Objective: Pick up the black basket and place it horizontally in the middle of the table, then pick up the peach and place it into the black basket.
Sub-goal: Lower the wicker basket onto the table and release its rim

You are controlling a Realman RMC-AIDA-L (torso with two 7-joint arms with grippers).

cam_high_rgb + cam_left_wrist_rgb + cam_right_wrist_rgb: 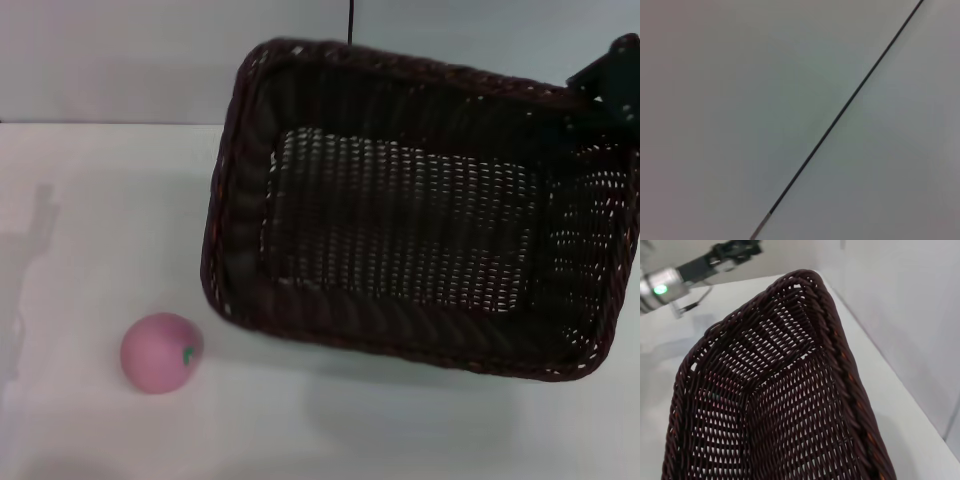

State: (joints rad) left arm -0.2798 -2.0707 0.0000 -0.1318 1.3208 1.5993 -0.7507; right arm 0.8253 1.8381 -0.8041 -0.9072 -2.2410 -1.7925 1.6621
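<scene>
The black basket [400,220] hangs tilted above the right half of the white table [100,200], its opening facing me and its shadow on the table below it. My right gripper [608,78] is at its far right rim, shut on the rim and holding it up. The right wrist view looks along the basket's woven inside [790,390]. The pink peach [161,352] sits on the table at the front left, apart from the basket. My left arm [700,267] is out of the head view and shows far off in the right wrist view, beyond the basket.
A grey wall [120,60] stands behind the table. The left wrist view shows only a plain pale surface crossed by a thin black seam [840,115]. The table's back edge runs close beside the basket.
</scene>
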